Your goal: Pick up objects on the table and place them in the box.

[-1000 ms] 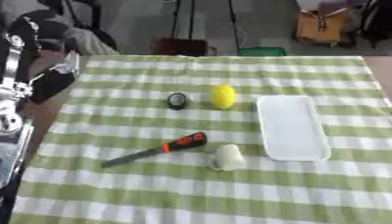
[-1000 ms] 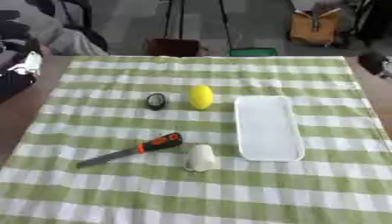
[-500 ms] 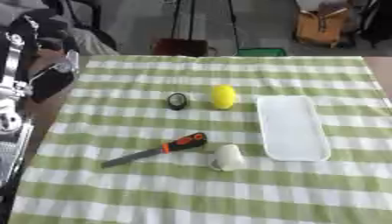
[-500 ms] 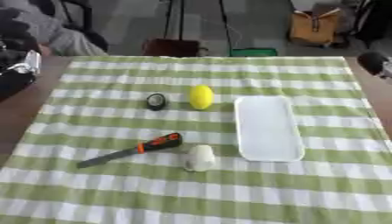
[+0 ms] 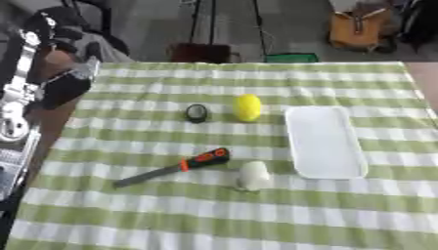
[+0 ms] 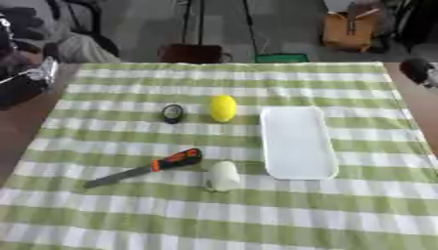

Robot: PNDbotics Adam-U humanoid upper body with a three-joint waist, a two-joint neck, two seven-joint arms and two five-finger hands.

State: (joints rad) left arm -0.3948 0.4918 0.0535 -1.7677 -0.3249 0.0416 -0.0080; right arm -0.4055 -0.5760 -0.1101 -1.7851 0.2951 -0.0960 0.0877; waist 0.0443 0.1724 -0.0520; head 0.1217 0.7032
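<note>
Five things lie loose: yellow lemon [image 5: 248, 107]; orange-handled knife [image 5: 174, 167]; white cup; black disc; white tray. Left hand [image 5: 64, 88], fingers unclear, far left.

One lemon [image 5: 247, 107], one knife [image 5: 174, 167], one white cup [image 5: 253, 175], one black disc [image 5: 197, 113], one white tray [image 5: 323, 142].

We see a matt woven cloth [image 5: 342, 219] in green and white check. The tray [image 5: 323, 141] looks like smooth white plastic. The knife [image 5: 171, 168] has a dull metal blade and a plastic-looking handle. The lemon [image 5: 248, 107] looks smooth and faintly glossy.
</note>
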